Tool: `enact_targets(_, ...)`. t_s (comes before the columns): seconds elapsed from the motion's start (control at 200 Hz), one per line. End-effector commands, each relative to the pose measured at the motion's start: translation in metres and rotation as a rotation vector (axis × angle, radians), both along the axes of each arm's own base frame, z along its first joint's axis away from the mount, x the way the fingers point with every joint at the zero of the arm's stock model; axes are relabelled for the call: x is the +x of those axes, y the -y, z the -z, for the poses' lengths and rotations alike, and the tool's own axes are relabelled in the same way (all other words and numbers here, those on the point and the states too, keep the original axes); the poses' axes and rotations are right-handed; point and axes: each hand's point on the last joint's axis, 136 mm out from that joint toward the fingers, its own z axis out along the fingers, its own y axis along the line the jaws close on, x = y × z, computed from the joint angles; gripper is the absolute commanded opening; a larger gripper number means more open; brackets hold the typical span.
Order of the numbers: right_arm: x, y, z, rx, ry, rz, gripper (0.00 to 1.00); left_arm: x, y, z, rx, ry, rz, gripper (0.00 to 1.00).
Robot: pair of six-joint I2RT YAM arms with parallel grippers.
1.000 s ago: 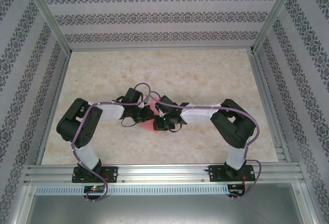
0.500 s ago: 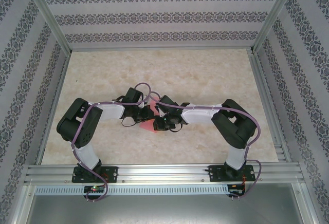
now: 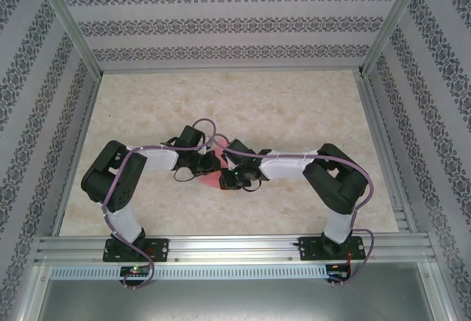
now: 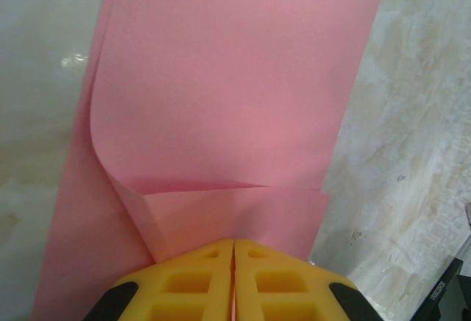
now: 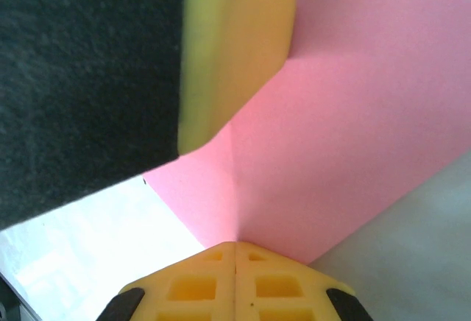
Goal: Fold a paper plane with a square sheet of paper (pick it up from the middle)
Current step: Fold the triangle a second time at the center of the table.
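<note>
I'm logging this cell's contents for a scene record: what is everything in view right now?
sheet of paper: one, salmon pink, partly folded, mid-table between the grippers
table: one, beige marbled, inside the enclosure
walls: three, white with dark patterned bands, around the table
frame rail: one, silver, near edge
arms: two, black and white, purple cables, bases on the rail
left gripper: one, yellow fingers, shut on the paper
right gripper: one, yellow fingers, shut on the paper

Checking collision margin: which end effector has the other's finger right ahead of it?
The right end effector: a second yellow finger looms over the paper ahead of it. The left end effector faces paper and table.
</note>
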Motion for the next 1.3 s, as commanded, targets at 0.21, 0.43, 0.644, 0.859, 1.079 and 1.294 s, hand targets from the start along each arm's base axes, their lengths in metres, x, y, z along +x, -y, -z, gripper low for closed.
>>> enact_targets(0.21, -0.023, 0.030, 0.033, -0.130, -0.075, 0.008, 0.04, -0.008, -0.017, 0.027, 0.128, -0.029, 0.011, 0.09)
enact_targets(0.43, -0.036, 0.054, 0.054, -0.229, -0.128, 0.022, 0.03, 0.005, -0.022, 0.023, 0.119, 0.014, 0.041, 0.10)
enact_targets(0.644, -0.044, 0.066, 0.065, -0.271, -0.161, 0.031, 0.02, 0.022, -0.031, 0.020, 0.080, 0.071, 0.050, 0.10)
enact_targets(0.859, -0.047, 0.070, 0.069, -0.286, -0.172, 0.024, 0.03, 0.037, -0.042, 0.023, 0.101, 0.075, 0.018, 0.10)
enact_targets(1.079, -0.049, 0.072, 0.072, -0.298, -0.179, 0.023, 0.02, 0.051, -0.053, 0.020, 0.130, 0.088, -0.011, 0.09)
enact_targets(1.294, -0.049, 0.072, 0.073, -0.297, -0.183, 0.024, 0.02, 0.063, -0.057, 0.023, 0.161, 0.088, -0.026, 0.09)
